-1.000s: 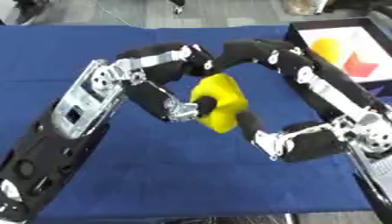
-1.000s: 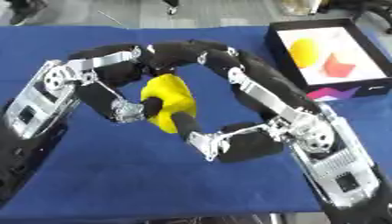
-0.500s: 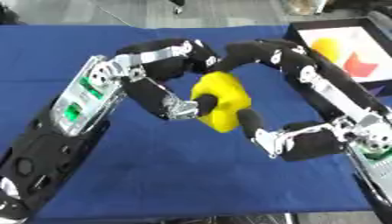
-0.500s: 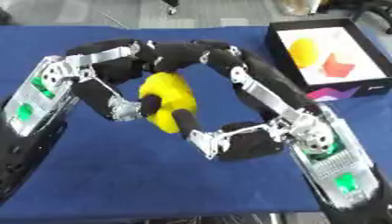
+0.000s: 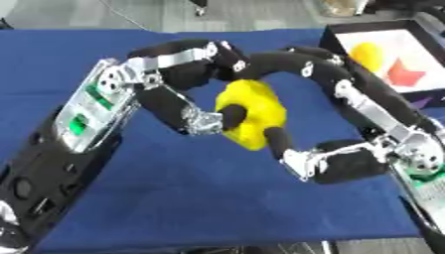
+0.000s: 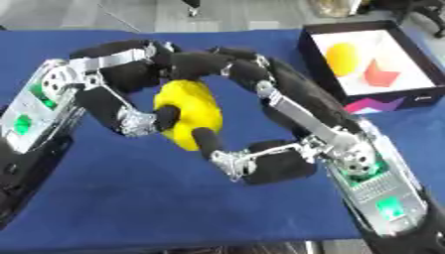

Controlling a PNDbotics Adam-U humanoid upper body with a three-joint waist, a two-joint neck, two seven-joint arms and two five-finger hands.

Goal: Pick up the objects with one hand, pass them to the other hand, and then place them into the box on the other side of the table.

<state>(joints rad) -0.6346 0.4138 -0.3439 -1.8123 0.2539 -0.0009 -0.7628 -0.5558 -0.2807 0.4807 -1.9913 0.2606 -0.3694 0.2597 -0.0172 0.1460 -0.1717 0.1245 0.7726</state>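
Both hands meet over the middle of the blue-covered bench (image 6: 104, 198), with a yellow lumpy object (image 6: 189, 120) held between them, above the cloth. Left hand (image 5: 178, 96) comes in from the left; its fingers (image 5: 222, 116) are curled round the left side and top of the yellow object, one dark fingertip pressed into its face. Right hand (image 6: 260, 106) arches in from the right; its fingers (image 6: 208, 141) are curled round the lower and right side of the same object, so the object is gripped by both hands at once. The object's exact kind cannot be made out; it is rounded, bright yellow and roughly upright. At the far right of the bench stands a black-walled box (image 6: 306, 47) with a white floor. Inside it lie a yellow rounded piece (image 6: 341, 55) toward the left of the box and an orange-red angular piece (image 6: 380, 74) just to its right, near each other; whether they touch cannot be told. The box's near wall carries a purple-and-white mark (image 6: 375, 104). The yellow object is well apart from the box, to its left and nearer.
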